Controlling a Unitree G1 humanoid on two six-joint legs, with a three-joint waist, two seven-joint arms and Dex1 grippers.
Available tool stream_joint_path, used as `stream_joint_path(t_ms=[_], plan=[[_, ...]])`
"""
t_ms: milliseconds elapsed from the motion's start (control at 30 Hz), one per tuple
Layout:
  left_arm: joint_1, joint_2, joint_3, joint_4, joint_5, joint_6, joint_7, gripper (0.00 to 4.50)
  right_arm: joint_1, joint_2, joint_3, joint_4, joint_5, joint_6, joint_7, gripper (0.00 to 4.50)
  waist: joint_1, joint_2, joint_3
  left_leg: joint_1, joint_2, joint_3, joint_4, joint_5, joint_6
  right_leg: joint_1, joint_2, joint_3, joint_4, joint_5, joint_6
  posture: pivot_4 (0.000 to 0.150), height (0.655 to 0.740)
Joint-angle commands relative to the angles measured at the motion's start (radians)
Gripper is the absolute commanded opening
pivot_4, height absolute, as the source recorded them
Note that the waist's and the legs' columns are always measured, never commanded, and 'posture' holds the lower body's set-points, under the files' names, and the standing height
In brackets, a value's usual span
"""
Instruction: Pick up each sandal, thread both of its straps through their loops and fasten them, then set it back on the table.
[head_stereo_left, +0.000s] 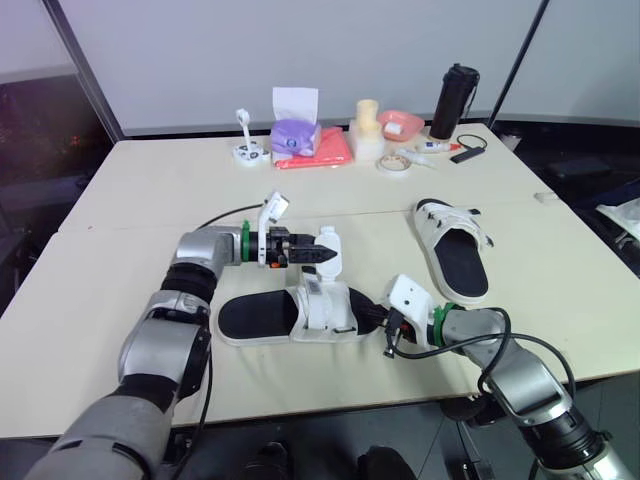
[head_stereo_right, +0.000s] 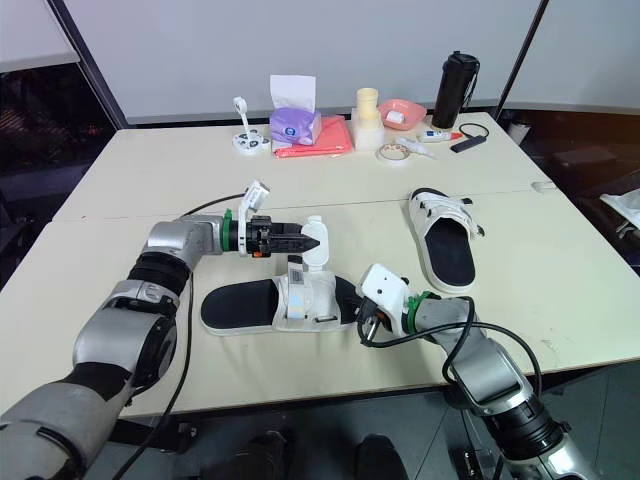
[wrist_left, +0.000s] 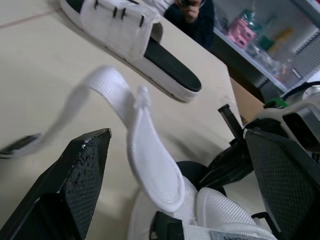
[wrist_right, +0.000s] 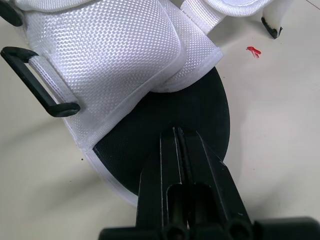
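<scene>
The left gripper (head_stereo_left: 315, 256) stands wide open around the free strap (wrist_left: 150, 165), which rises from the near sandal (head_stereo_left: 300, 312) lying on the tabletop (head_stereo_left: 120, 230). The right gripper (wrist_right: 176, 131), its fingers pressed together, bears on the black footbed (wrist_right: 145, 135) at the toe end. Before closing, centre the strap between the left fingers and grip near its tip so that enough free length leads into the loop (wrist_right: 65, 110), and pin the sole down, or the sandal is likely to slide when the strap is pulled.
</scene>
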Motion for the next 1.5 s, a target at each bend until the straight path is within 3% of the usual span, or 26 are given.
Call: stream_joint_path(t_ms=[33,567,967,1267,1500], plan=[[-0.027,-0.026,0.015,0.065,0.012,-0.050,0.039,4.43,0.031,-0.003,0.050,0.034,-0.006,0.026,0.014,0.00,0.001,0.000,0.000,0.000,0.000,0.000,0.000,0.000,0.000,0.000,0.000,0.000,0.000,0.000,0.000,0.150,0.7400],[-0.224,-0.131,0.284,0.295,-0.090,-0.116,0.291,4.43,0.053,-0.009,0.042,0.014,-0.007,0.036,0.011,0.00,0.002,-0.001,0.000,0.000,-0.001,0.000,0.001,0.000,0.000,0.000,0.000,0.000,0.000,0.000,0.001,0.150,0.7400],[-0.259,-0.098,0.298,0.199,-0.132,-0.039,0.084,4.43,0.044,-0.009,0.044,0.025,-0.011,0.029,0.014,0.00,0.001,-0.001,0.000,0.000,-0.001,0.000,0.001,0.000,0.000,0.000,0.000,0.000,0.000,0.000,0.001,0.150,0.7400],[-0.183,-0.086,0.211,0.068,-0.119,0.031,-0.064,4.43,0.035,-0.010,0.045,0.034,-0.012,0.026,0.017,0.00,0.000,0.000,0.000,0.000,-0.001,0.000,0.001,0.000,0.000,0.001,0.000,0.000,0.001,0.000,0.001,0.150,0.7400],[-0.121,-0.098,0.130,0.008,-0.082,-0.018,-0.068,4.43,0.035,-0.012,0.041,0.037,-0.014,0.024,0.012,0.00,0.002,-0.001,0.000,0.000,-0.001,0.000,0.002,0.000,0.000,0.001,0.000,0.000,0.001,0.000,0.001,0.150,0.7400]])
